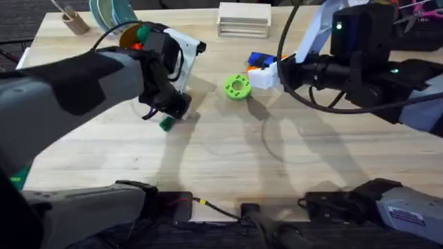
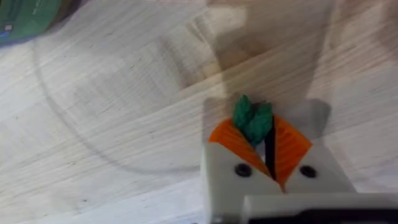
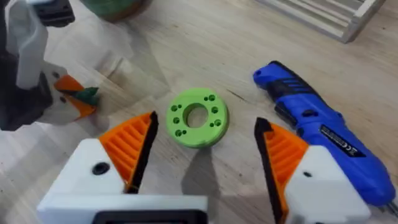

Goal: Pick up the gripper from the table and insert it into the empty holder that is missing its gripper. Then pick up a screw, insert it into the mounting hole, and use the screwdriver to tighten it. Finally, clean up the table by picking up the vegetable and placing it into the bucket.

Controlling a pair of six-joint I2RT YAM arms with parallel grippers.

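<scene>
Left claw [image 2: 258, 146] is clamped on the small dark green bumpy toy vegetable [image 2: 253, 119], orange ribbed pads [image 2: 227, 138] pinching it near the tips so most of the body sticks out forward. From overhead the same claw [image 1: 168, 119] sits low over the wooden bench [image 1: 228, 159], vegetable [image 1: 166, 124] just under it, whether it touches the wood I can't tell. Reads as the cleanup step: pick made, carry not started.

The short round can with blue-green printed side [image 1: 114, 14], the bucket, stands toward the back of the bench, left of centre, well apart from the vegetable. Probably parked there to keep the middle free for assembly work. Tip grip is thin, so I'd expect the toy could rotate or slip on the way.

Right claw [image 3: 205, 146] is spread wide and carries nothing, hovering just above the lime-green round disc with holes [image 3: 198, 117]. The bright blue cylindrical powered screwdriver [image 3: 317, 124] lies flat on the bench just beside that claw. My read: right arm is idling out of the left arm's path.
</scene>
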